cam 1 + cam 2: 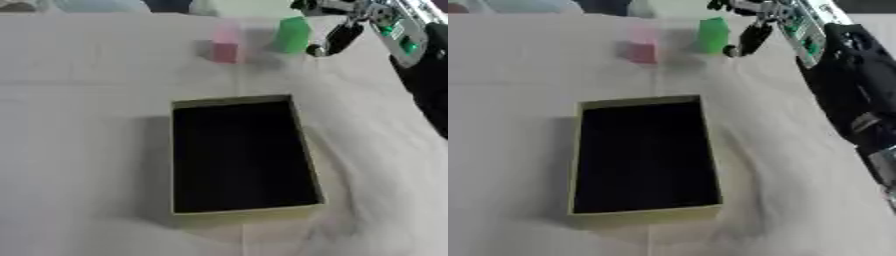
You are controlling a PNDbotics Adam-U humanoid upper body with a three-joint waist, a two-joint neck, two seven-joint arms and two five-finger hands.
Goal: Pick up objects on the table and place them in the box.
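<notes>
Right hand [337, 37] reached toward far blocks, open cardboard box with dark interior [302, 145] mid-table.

A green upright block [291, 35] and a pink block [226, 45] are seen beyond the box on the white cloth-covered table [79, 125]; dark fingers hang relaxed just beside the green block, holding nothing. More of the black forearm is shown in the right eye view. The left hand is out of sight; block shapes are blurred.

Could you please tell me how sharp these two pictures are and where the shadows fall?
Left eye view: soft overall; the pink block and green block are smeared, and the box casts shadow to its left. Right eye view: equally soft, the right hand blurred beside the green block.
</notes>
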